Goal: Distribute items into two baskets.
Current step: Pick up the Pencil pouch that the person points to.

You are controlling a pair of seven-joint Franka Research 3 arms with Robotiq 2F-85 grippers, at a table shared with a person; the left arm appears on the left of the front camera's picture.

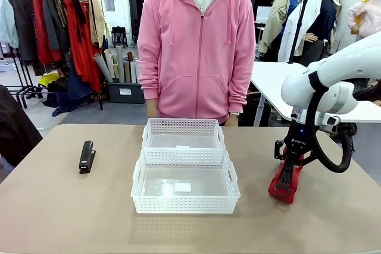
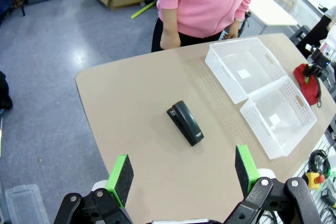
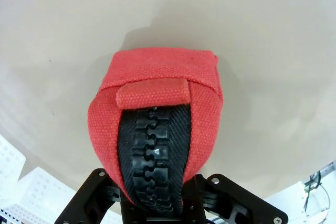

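My right gripper (image 1: 288,174) clamps the red zippered pouch (image 1: 277,190) upright, right of the larger basket (image 1: 185,205), which touches the narrower basket (image 1: 183,127) behind it, while the black stapler (image 1: 87,156) lies flat well left.

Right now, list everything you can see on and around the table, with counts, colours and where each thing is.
larger basket: one, white, mid-table, robot's side
narrower basket: one, white, just behind it, person's side
stapler: one, black, table's left part
pouch: one, red, black zipper, table's right part
table: one, tan
person: one, pink hoodie, far side
left fingers: two, green pads, open above the stapler's side
right fingers: two, black, shut on the pouch
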